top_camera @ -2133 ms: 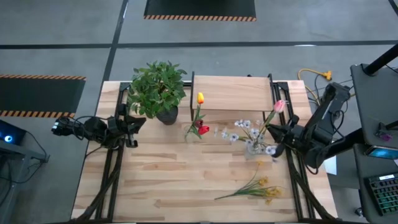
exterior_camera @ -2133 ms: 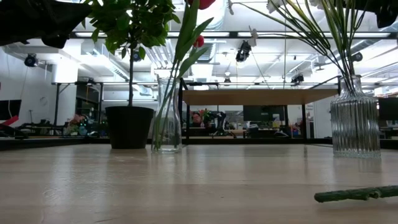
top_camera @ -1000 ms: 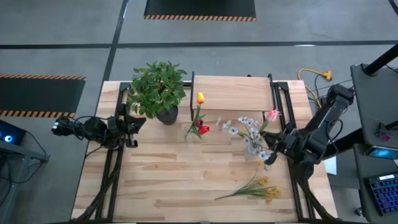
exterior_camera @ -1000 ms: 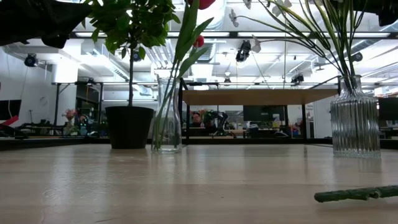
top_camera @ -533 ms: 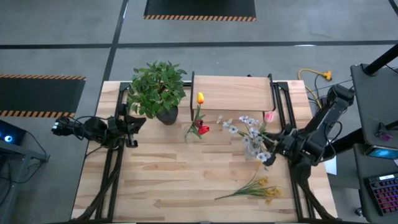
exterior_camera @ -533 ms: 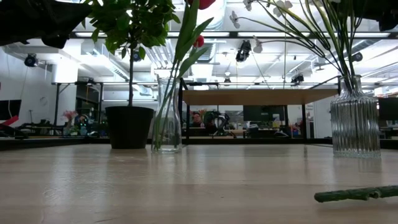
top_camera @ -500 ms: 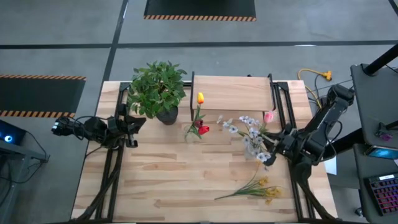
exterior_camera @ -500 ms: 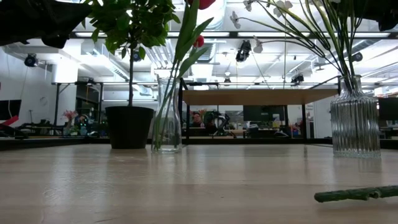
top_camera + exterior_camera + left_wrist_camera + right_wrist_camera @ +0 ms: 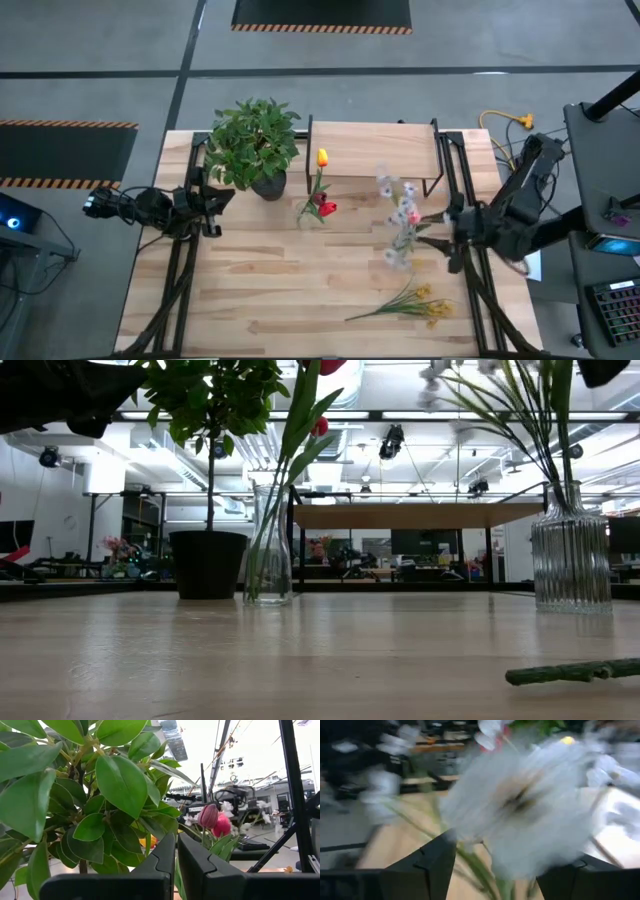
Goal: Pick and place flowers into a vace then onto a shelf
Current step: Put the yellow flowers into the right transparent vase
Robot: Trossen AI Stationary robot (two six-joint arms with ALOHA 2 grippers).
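Table (image 9: 280,290): a pale slatted wooden top is seen from above, carried on a dark frame; in the low view its boards fill the lower half of the picture.
Shelf (image 9: 372,148): a low pale wooden riser is set at the far middle of the table, with dark legs at its ends.
Potted plant (image 9: 255,140): a bushy green plant in a dark pot is placed just beside the shelf's left end.
Clear vase (image 9: 268,545): a smooth glass vase is stood near the pot, and red and yellow tulips (image 9: 320,190) are held in it.
Ribbed vase (image 9: 571,550): a fluted glass vase is stood on the right part of the table, in front of the shelf; the white sprigs and pink bud (image 9: 400,222) are carried in it, their heads blurred.
Yellow flowers (image 9: 415,303): one stem with small yellow clusters is laid flat on the near right boards.
Left gripper (image 9: 205,205): it is parked at the table's left edge, fingers pressed together, nothing held.
Right gripper (image 9: 440,240): it is placed just beside the ribbed vase, fingers spread apart, nothing grasped.
Floor (image 9: 120,50): grey concrete is marked with dark mats edged in orange stripes.
Room: desks, monitors and ceiling lights are seen beyond the table in the low view.
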